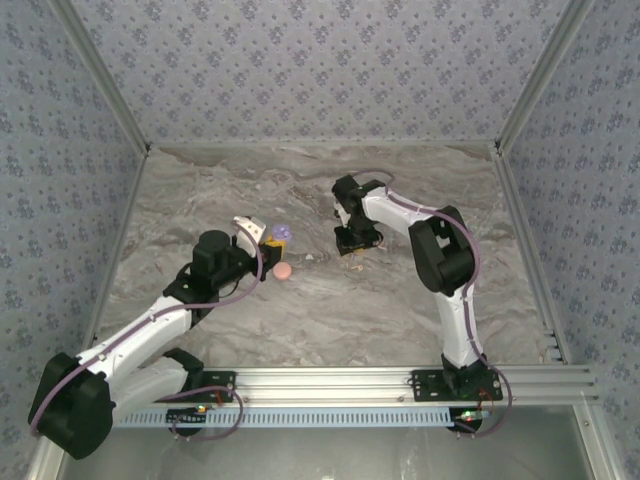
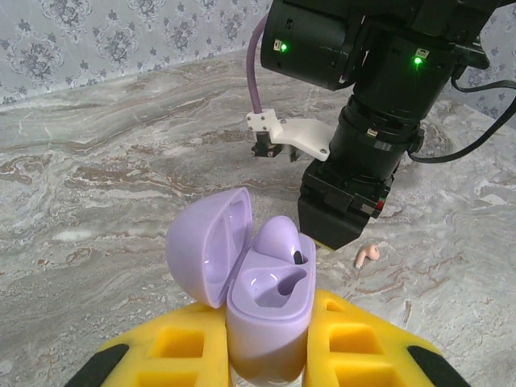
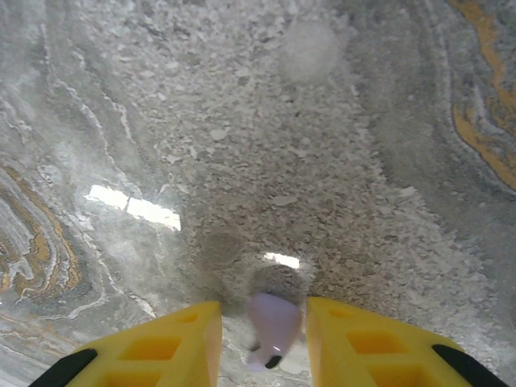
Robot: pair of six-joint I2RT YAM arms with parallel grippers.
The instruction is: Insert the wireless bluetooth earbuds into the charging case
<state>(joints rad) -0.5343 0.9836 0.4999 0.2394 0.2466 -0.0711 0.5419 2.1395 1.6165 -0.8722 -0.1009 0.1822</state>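
My left gripper is shut on the lilac charging case, held upright with its lid swung open to the left. One lilac earbud sits in the far slot; the near slot is empty. In the top view this case is left of centre at my left gripper. My right gripper points down at the table. Its yellow fingers stand open on either side of a second lilac earbud lying on the marble, with a gap on each side. A pink earbud lies beside the right gripper.
A round pink case lies on the table just in front of the left gripper. The right arm's black wrist stands well to the right of the lilac case. Aluminium frame rails and patterned walls bound the marble table.
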